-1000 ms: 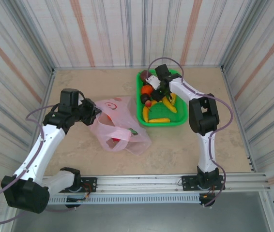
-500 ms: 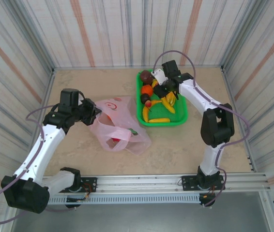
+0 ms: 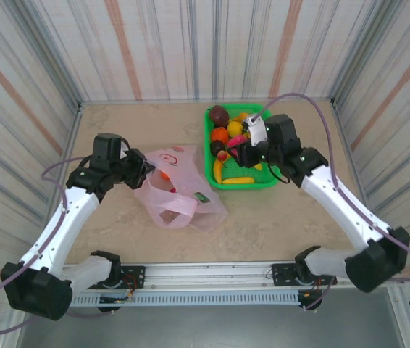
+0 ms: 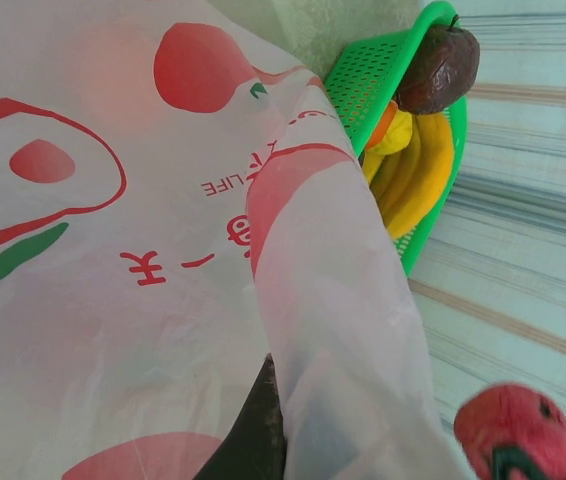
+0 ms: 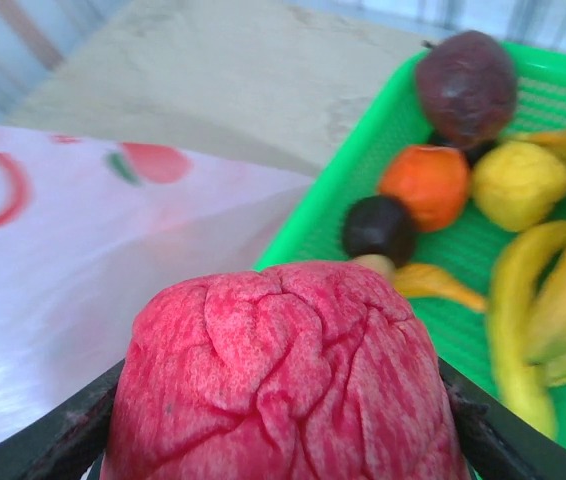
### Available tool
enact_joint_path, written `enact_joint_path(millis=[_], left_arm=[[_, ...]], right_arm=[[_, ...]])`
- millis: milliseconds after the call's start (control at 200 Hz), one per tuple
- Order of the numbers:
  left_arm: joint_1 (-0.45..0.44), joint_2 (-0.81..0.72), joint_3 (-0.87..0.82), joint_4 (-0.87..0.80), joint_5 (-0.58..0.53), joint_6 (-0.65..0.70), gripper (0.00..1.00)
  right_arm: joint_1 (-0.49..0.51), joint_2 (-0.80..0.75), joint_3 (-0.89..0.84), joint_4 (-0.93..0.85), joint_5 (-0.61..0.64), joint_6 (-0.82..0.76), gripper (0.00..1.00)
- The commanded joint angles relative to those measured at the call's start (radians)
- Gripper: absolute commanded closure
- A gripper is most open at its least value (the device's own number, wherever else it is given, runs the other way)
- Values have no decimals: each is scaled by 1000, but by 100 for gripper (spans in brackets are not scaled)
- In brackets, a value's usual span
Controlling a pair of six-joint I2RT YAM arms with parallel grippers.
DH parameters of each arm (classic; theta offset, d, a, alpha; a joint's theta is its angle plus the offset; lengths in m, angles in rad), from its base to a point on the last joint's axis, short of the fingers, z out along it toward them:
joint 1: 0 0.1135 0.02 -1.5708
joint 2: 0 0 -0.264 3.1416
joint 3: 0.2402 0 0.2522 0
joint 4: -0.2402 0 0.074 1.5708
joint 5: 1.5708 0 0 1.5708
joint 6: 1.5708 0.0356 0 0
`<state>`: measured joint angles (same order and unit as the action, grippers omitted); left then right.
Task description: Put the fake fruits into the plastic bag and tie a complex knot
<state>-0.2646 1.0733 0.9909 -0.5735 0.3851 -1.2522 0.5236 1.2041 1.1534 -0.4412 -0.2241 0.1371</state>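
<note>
Now right tool [image 3: 244, 151] clamps a wrinkled red fruit [image 5: 283, 370] above the left rim of the green basket [image 3: 261, 183], just beside the plastic bag [image 3: 183, 196]. Left tool [image 3: 138, 170] pinches the bag's raised left edge. Bare tabletop [image 3: 285, 225] lies open on the near side.

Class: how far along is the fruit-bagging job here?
Done: unclear; red patches in the bag may be fruit or print. In hand: right gripper grips a red fruit near the basket; left gripper at the bag's rim. Left: bananas and more in the basket, then the knot.
</note>
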Motion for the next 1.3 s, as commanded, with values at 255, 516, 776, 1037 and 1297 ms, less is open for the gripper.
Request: enact_joint_path(millis=[255, 516, 776, 1037, 1297], left_arm=[[-26, -12, -3, 18, -7, 16, 100], [-57, -35, -30, 26, -19, 4, 100], [-81, -49, -46, 36, -18, -4, 100], [-57, -81, -49, 26, -34, 1, 100], [-24, -91, -59, 12, -16, 2, 100]], right_arm=[[333, -227, -191, 152, 46, 353, 46], [504, -21, -185, 335, 94, 375, 47], [555, 202, -114, 473, 93, 385, 47], [572, 384, -94, 671, 145, 410, 47], [575, 562, -24, 806, 157, 452, 46]])
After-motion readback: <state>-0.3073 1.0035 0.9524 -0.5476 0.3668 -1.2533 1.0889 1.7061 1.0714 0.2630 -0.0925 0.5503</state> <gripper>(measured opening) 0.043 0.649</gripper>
